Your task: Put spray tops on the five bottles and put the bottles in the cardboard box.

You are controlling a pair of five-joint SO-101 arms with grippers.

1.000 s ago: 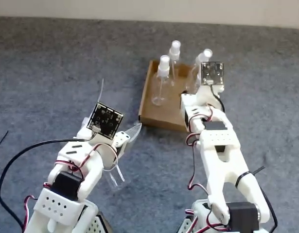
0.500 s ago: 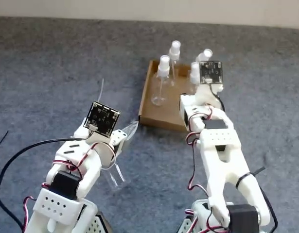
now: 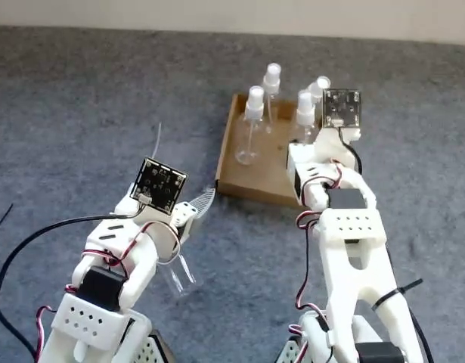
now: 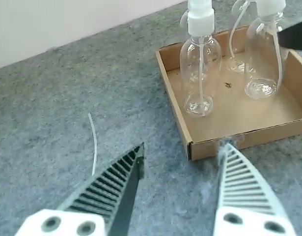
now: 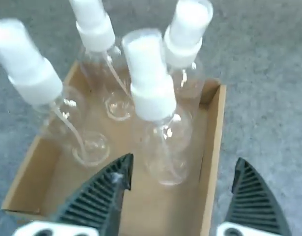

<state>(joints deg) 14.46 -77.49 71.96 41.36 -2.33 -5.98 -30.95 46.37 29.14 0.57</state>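
Four clear bottles (image 3: 247, 144) stand upright in the shallow cardboard box (image 3: 255, 180), each wearing a white spray top (image 5: 146, 73). The right claw (image 5: 182, 164) hovers just above them with its jaws wide apart, gripping nothing. The left claw (image 4: 182, 147), also apart and empty, hangs over the grey carpet (image 3: 81, 113) near the box's corner, with a thin white tube (image 4: 93, 140) lying close by. The boxing step looks nearly done; a fifth bottle likely remains, so the right claw should lift clear without tipping its neighbours.
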